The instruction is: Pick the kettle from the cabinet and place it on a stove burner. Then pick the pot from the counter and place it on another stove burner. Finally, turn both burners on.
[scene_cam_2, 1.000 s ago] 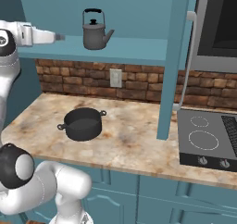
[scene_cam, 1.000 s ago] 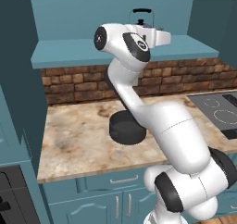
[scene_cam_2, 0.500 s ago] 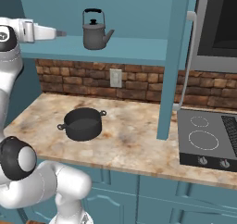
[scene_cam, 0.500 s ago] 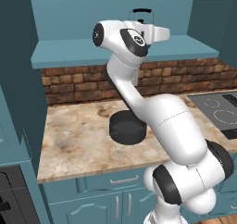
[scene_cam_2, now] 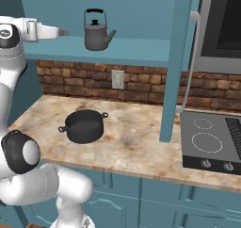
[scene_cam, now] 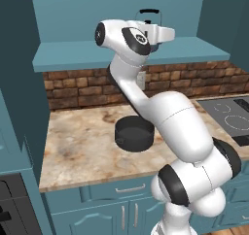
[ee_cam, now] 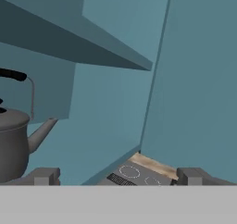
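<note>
The kettle [scene_cam_2: 97,32] stands upright on the cabinet [scene_cam_2: 141,50] shelf, just beside the empty, wide-open end effector [scene_cam_2: 62,33], and looks rigid, smooth and fairly heavy (slippery on its body), so its arched top handle seems the surest hold.

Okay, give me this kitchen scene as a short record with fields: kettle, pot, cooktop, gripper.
kettle: dark grey kettle upright on the teal cabinet shelf, spout toward the cooktop
pot: pot on the marbled counter, no lid
cooktop: cooktop bare, knobs at the front
gripper: gripper open at shelf height, beside the kettle, holding nothing
</note>
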